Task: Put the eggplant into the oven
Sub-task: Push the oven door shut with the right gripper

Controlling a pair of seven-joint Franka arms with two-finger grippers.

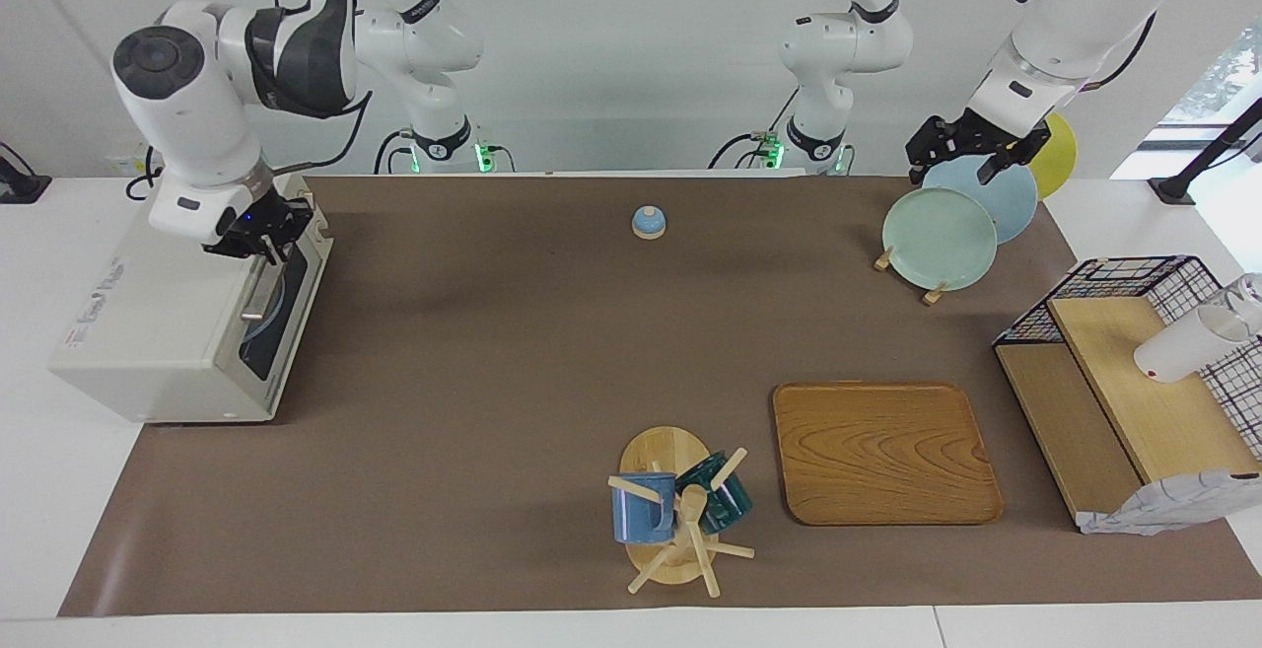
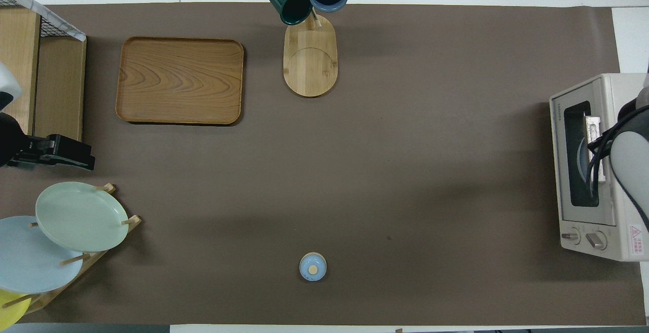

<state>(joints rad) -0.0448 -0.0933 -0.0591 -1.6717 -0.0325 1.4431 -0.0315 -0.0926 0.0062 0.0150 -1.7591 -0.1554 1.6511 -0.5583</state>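
Observation:
The off-white oven [image 1: 158, 323] stands at the right arm's end of the table with its dark glass door [image 1: 281, 318] shut. A pale blue bowl [image 1: 272, 305] shows faintly through the glass. The eggplant is hidden. My right gripper [image 1: 258, 234] is at the top edge of the door, by the metal bar handle [image 2: 591, 135]; in the overhead view the right arm covers it. My left gripper [image 1: 971, 153] hangs open and holds nothing above the plate rack, where that arm waits.
Green, blue and yellow plates [image 1: 939, 237] stand in a rack at the left arm's end. A small blue knob lid [image 1: 648, 222] lies near the robots. A wooden tray [image 1: 884, 451], a mug tree [image 1: 680, 510] and a wire-and-wood shelf [image 1: 1134, 382] are farther out.

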